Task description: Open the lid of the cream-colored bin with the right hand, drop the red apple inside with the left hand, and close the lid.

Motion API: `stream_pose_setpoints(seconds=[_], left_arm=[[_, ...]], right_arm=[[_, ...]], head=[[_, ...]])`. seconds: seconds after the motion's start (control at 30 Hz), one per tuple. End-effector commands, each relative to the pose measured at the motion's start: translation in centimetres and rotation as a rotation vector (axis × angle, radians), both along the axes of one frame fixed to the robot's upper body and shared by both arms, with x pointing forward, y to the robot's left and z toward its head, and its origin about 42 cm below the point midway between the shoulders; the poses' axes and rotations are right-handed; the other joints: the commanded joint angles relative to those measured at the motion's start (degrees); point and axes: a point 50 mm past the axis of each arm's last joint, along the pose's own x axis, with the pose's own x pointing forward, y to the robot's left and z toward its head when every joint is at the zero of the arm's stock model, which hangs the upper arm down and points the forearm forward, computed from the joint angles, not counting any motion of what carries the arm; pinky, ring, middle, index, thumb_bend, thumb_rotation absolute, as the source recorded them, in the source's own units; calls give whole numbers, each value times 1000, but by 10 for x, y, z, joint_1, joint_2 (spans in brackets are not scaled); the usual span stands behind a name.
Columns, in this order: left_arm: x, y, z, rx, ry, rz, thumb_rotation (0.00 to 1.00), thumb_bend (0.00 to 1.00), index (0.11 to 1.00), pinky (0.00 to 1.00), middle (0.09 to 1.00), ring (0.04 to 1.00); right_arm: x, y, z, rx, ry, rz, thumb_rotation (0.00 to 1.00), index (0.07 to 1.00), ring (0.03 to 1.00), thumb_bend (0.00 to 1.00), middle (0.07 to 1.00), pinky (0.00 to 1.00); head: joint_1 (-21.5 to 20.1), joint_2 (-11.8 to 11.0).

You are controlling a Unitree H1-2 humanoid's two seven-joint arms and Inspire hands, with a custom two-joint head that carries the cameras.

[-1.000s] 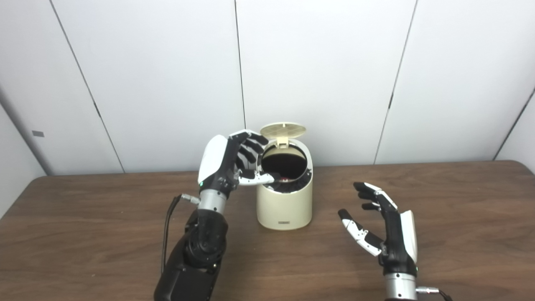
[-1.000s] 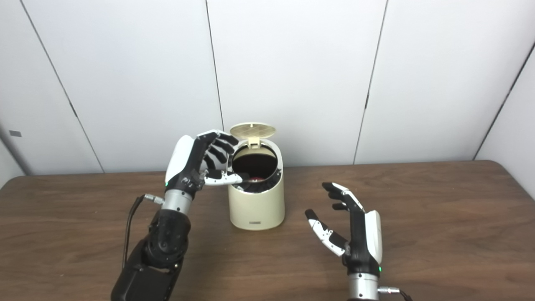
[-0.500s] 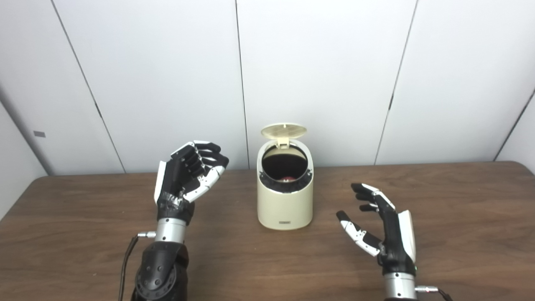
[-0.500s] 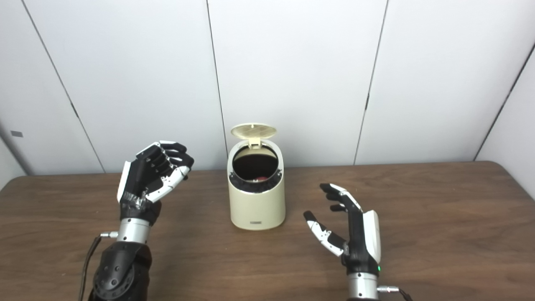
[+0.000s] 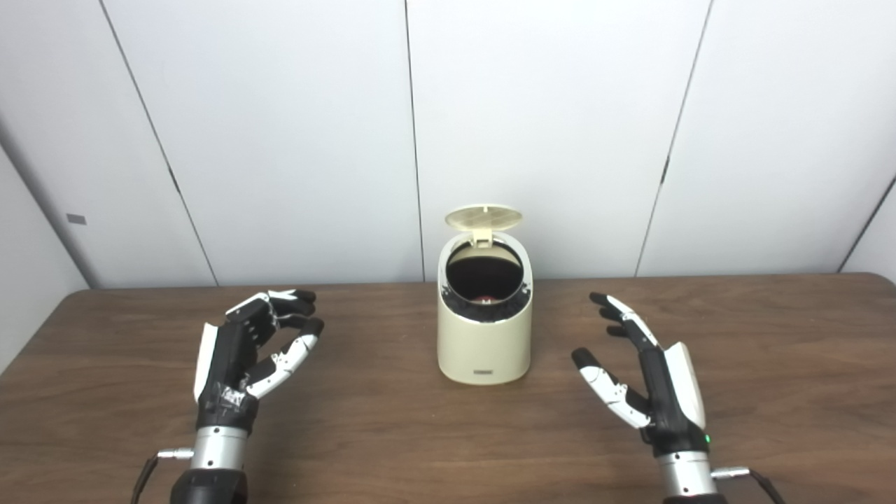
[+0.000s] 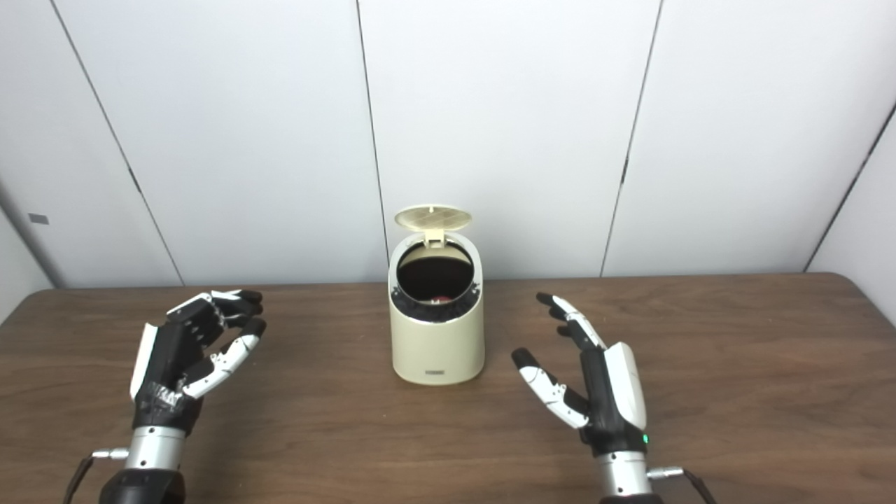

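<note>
Red apple [image 5: 481, 300] barely visible, apparently inside open bin [image 5: 483, 343].

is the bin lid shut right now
No, the lid stands tipped up behind the cream-colored bin, leaving its dark round opening uncovered with a bit of the red apple showing inside.

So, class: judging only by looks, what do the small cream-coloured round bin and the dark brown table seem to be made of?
Cream-coloured bin: probably moulded plastic, smooth and matte, with a thin ribbed lid. Dark brown table: wood or wood-look laminate, judging by its streaked grain and faint sheen; which one cannot be told.
</note>
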Motion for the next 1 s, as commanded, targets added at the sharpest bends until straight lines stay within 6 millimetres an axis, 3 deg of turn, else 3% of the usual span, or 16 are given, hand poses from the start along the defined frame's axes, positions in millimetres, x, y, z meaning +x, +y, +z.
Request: stream_pose_setpoints(seconds=[0.0,0.3,0.33,0.37,0.47,0.67,0.97], left_arm=[[9,-3,9,12,-27,-35,79,484,498,606,674,658],[7,-3,-13,37,28,-69,82,486,498,611,684,668],[7,-4,-16,35,33,-71,287,454,611,620,692,679],[6,-5,-18,29,42,-73,364,448,650,624,694,682],[4,-8,-24,18,59,-85,459,454,694,642,706,693],[2,-15,-35,3,76,-94,509,441,695,637,702,694],[-2,-22,-45,-7,99,-110,587,421,699,655,707,706]], right_arm=[[13,9,45,-31,-106,27,885,882,868,556,887,793],[19,18,140,-232,-184,43,881,892,885,549,914,781],[19,19,149,-251,-187,45,885,897,887,556,915,783],[20,20,159,-275,-185,50,890,902,891,562,918,787],[22,24,185,-373,-166,60,929,933,931,610,954,833],[31,35,214,-496,-119,103,902,976,994,690,998,901],[55,58,240,-686,-62,141,970,988,1000,838,1000,863]], head=[[0,1],[-3,-1],[-4,-1],[-4,-1],[-5,-1],[-8,0],[-3,1]])
